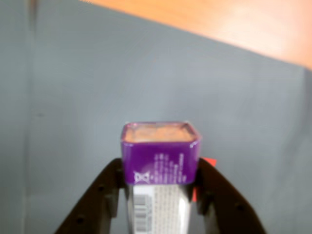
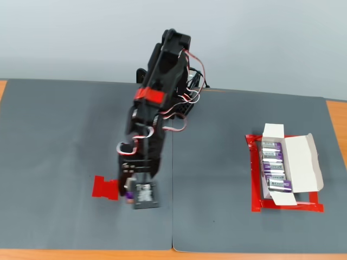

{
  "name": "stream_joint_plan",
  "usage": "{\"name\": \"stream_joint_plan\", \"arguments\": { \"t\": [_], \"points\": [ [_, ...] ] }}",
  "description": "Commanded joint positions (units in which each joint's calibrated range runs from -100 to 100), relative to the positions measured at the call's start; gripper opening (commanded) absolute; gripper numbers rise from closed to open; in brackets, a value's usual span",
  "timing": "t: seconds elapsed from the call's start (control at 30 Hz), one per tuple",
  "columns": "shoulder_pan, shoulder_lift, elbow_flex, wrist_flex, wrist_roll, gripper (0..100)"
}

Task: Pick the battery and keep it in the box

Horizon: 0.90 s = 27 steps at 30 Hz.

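A wooden table (image 2: 339, 116) is covered by grey mats (image 2: 65, 135); a red tape patch (image 2: 103, 187) and a white box (image 2: 301, 162) are laid on them.

1. On my wrist view, the gripper (image 1: 161, 195) comes up from the bottom edge, its two dark fingers (image 1: 97, 200) spread either side of a battery (image 1: 160, 161).
2. The battery sits clamped between them, purple end up, its silver labelled face with a barcode towards me.
3. Behind it I see a grey mat (image 1: 97, 73).
4. A strip of orange table (image 1: 234, 24) crosses the top right corner.
5. A small red scrap (image 1: 208, 161) peeks out beside the right finger.
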Motion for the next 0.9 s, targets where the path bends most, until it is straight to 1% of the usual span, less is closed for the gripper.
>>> {"name": "stream_joint_plan", "arguments": {
  "t": [0.0, 0.13, 0.37, 0.87],
  "points": [
    [-4.1, -6.4, -2.2, 0.8, -0.9, 7],
    [-9.3, -9.8, -2.0, 0.9, -1.8, 7],
    [-19.5, -13.6, -1.7, 0.9, -1.9, 7],
    [-40.4, -13.7, -2.3, 0.9, -1.9, 7]
  ]
}}
